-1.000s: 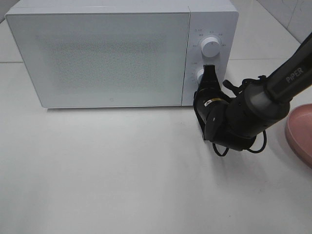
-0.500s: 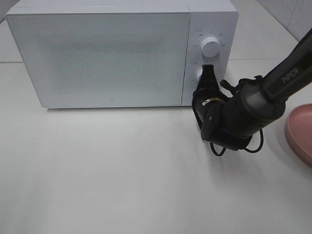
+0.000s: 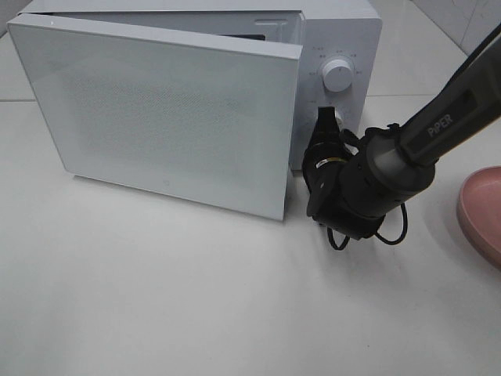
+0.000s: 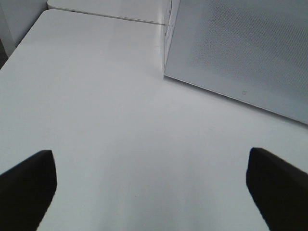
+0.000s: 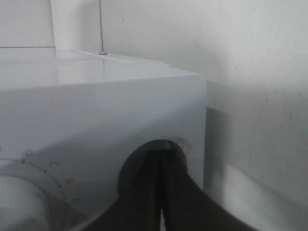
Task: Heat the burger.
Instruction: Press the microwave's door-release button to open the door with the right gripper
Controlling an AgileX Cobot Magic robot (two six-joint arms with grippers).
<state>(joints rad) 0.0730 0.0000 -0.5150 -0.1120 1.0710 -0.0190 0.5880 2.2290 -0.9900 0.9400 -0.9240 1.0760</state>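
Note:
The burger is out of view in every frame. The white microwave (image 3: 341, 31) stands at the back of the table, its door (image 3: 164, 110) swung partly open toward the front. My right gripper (image 3: 324, 117) is shut, its tips pressed against the lower control on the panel, below the round knob (image 3: 338, 73). In the right wrist view the shut fingertips (image 5: 161, 156) sit in a round recess of the microwave panel (image 5: 96, 115). My left gripper (image 4: 153, 192) is open above bare table, with the microwave door (image 4: 240, 48) ahead of it.
A round pink plate (image 3: 481, 211) lies at the right edge of the table. The open door's free edge (image 3: 291, 133) stands close to my right arm (image 3: 376, 184). White table (image 3: 196, 298) stretches in front of the microwave.
The microwave door was closed flat and has now sprung open toward the front. My right gripper has shifted slightly left at the lower control. It stays shut.

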